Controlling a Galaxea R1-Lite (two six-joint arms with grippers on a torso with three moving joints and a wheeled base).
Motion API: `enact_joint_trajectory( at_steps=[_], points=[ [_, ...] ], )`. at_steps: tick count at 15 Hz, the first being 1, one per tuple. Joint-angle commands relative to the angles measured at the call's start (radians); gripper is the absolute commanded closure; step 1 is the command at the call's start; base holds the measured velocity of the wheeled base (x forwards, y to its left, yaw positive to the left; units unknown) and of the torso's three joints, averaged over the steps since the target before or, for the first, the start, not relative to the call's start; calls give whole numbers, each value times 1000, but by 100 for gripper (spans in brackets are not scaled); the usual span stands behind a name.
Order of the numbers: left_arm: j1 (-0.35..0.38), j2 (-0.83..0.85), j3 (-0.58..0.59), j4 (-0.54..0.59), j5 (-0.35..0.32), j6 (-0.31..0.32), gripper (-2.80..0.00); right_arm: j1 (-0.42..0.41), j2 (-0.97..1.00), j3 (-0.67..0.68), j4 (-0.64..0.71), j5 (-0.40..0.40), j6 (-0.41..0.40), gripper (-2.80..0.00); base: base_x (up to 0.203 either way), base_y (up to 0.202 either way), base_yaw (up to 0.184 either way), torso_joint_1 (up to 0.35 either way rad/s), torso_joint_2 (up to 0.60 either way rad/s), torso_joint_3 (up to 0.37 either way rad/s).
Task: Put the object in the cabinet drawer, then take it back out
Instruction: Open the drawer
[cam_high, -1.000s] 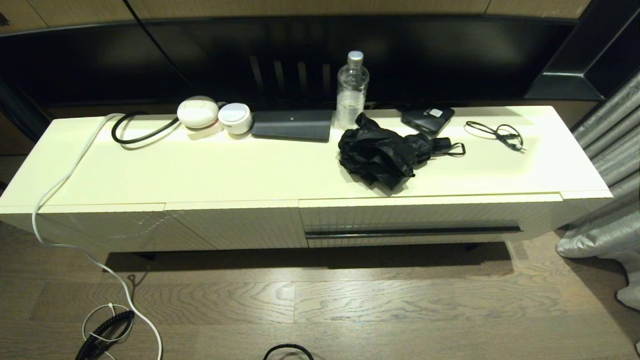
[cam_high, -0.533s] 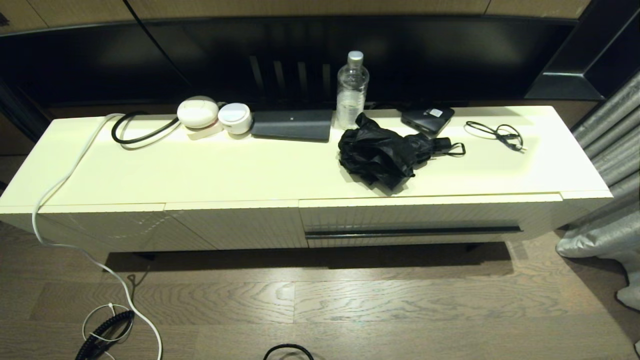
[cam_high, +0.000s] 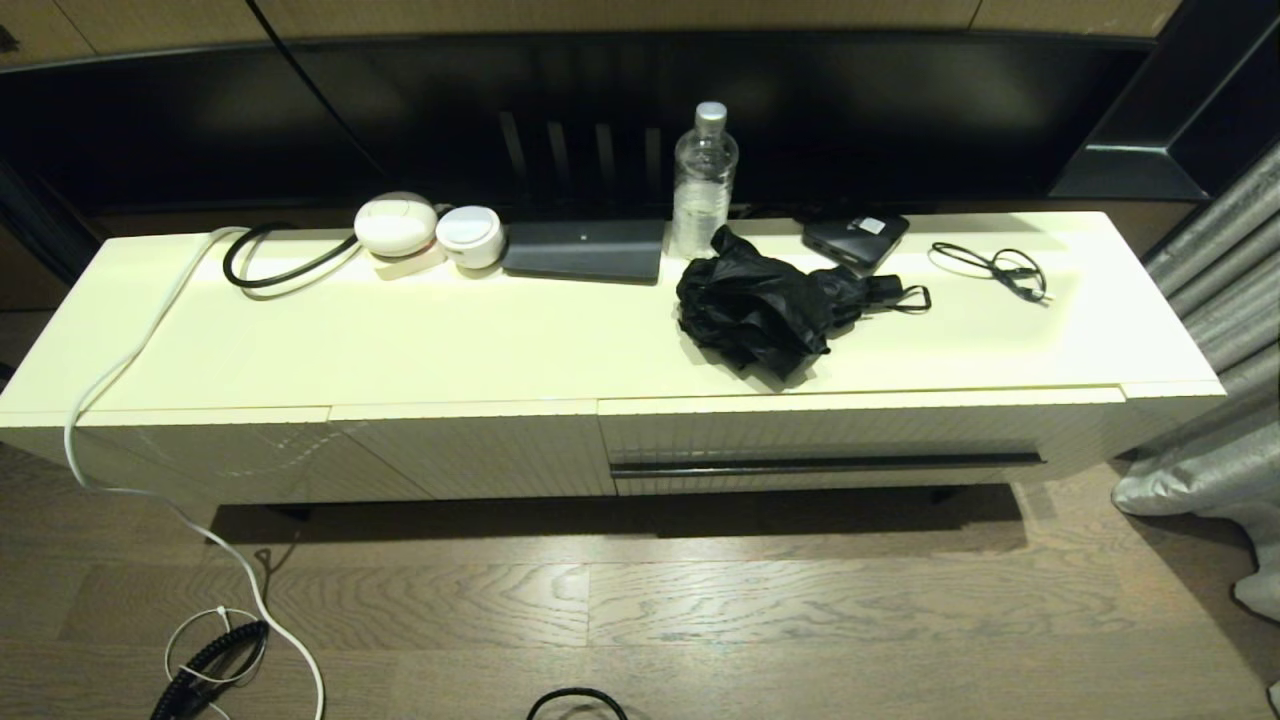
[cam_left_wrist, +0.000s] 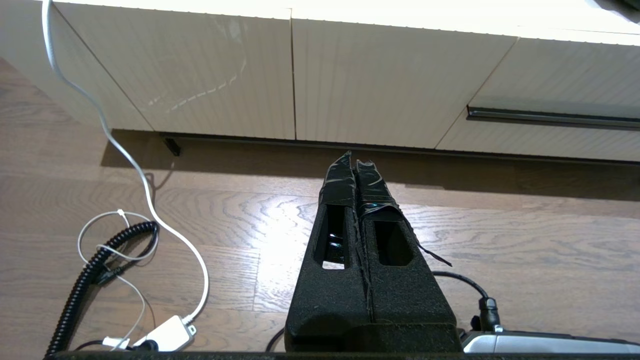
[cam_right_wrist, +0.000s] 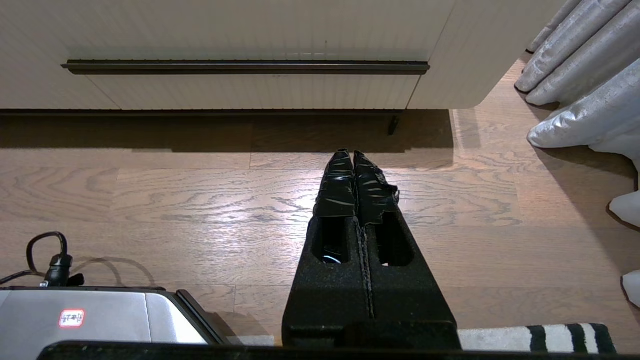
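Nothing moved: umbrella (cam_high: 765, 310) apparently untouched above closed drawer (cam_high: 830, 440); both claws pressed together, empty

Light falls from above and behind onto my cabinet top (cam_high: 500, 340), which is bright to near washed out along its front edge in my left wrist view. A dark shadow lies under the cabinet on the wood floor (cam_high: 700, 620). Floor shows glare patches. Background is dim. Focus is sharp.
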Motion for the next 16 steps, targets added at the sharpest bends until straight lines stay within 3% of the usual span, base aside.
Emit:
enact_joint_trajectory(
  at_steps=[1,5,9,14,16],
  points=[
    [1,-2,0,0,1,-1,0,0,0,0,-2,-2,-2,0,0,0,0,0,0,0],
    [1,-2,0,0,1,-1,0,0,-2,-32,25,-14,-61,0,0,0,0,0,0,0],
    [1,-2,0,0,1,-1,0,0,46,-325,235,26,-107,0,0,0,0,0,0,0],
    [1,-2,0,0,1,-1,0,-8,415,-606,323,67,-268,0,0,0,0,0,0,0],
    [1,-2,0,0,1,-1,0,-10,563,-721,328,68,-377,0,0,0,0,0,0,0]
  ],
)
